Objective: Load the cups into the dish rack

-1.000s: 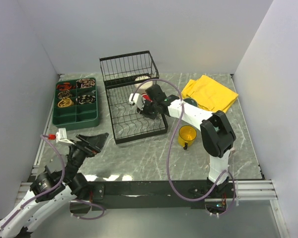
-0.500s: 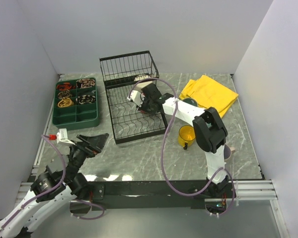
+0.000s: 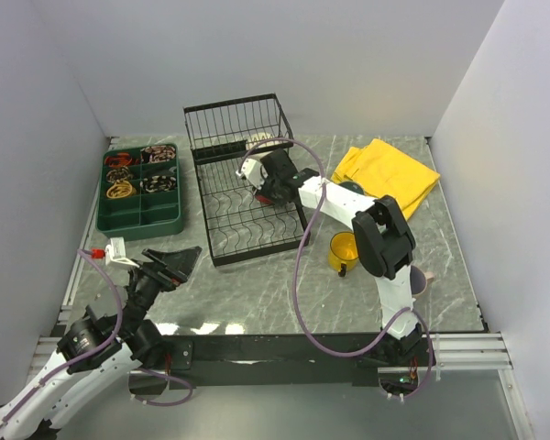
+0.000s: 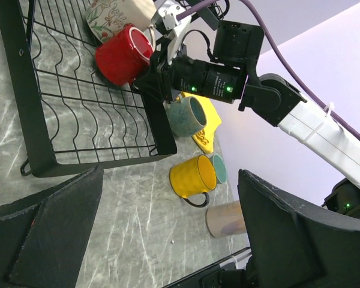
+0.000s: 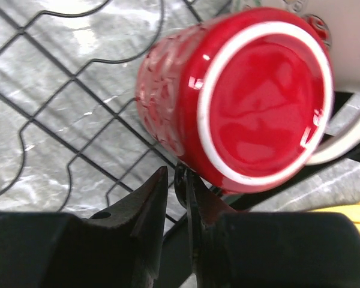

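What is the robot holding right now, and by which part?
The right gripper is shut on the red mug, seemingly pinching its handle, low on the mug's side. The left gripper is open and holds nothing.

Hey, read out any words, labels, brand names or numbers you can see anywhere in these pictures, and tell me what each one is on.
None: no word, number or brand mark can be read in any view.
The cream mug carries a printed flower pattern, not lettering.
The red mug shows only a bumpy glaze and a plain white ring on its base.
The white tag by the left arm's cable is too small to tell.
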`<move>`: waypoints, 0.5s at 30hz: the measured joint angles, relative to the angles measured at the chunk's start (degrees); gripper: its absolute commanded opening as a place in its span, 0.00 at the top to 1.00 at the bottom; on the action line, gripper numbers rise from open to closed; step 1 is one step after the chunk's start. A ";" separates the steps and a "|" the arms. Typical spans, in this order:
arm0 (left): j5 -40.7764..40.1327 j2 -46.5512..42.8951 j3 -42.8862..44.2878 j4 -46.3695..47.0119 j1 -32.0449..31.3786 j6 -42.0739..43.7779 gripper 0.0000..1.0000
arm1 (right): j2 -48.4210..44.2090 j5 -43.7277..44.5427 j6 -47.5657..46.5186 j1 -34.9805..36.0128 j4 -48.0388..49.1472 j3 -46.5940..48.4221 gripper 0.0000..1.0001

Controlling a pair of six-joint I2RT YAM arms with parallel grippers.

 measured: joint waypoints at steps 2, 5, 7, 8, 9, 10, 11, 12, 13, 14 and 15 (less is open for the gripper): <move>-0.02 0.00 0.00 0.00 0.02 0.00 0.00 | 0.00 0.55 0.07 -0.24 0.28 0.11 0.73; -0.02 0.02 0.00 0.00 0.00 0.00 0.01 | 0.02 0.72 0.22 -0.46 0.42 0.13 0.73; -0.02 0.09 0.00 0.00 0.00 0.00 0.00 | 0.07 0.79 0.26 -0.50 0.39 0.20 0.73; -0.02 0.24 0.00 0.00 0.02 0.00 0.00 | 0.09 0.81 0.26 -0.50 0.39 0.26 0.73; -0.02 0.37 0.00 0.00 0.02 0.00 0.01 | 0.11 0.85 0.31 -0.50 0.42 0.35 0.72; -0.02 0.46 0.00 0.00 0.02 0.02 0.00 | 0.13 0.92 0.35 -0.50 0.42 0.44 0.71; -0.02 0.50 0.00 0.00 0.00 0.00 0.01 | 0.15 0.98 0.42 -0.52 0.46 0.46 0.70; -0.02 0.52 0.00 0.00 0.02 0.02 0.01 | 0.17 0.98 0.48 -0.52 0.50 0.48 0.69; -0.02 0.52 0.00 0.00 0.00 0.00 0.01 | 0.24 1.01 0.52 -0.57 0.50 0.55 0.66; -0.02 0.55 0.00 0.00 0.00 0.02 0.01 | 0.33 1.09 0.81 -0.61 0.50 0.74 0.66; -0.02 0.55 0.00 0.00 0.00 0.02 0.01 | 0.39 1.40 1.16 -0.70 0.79 0.83 0.65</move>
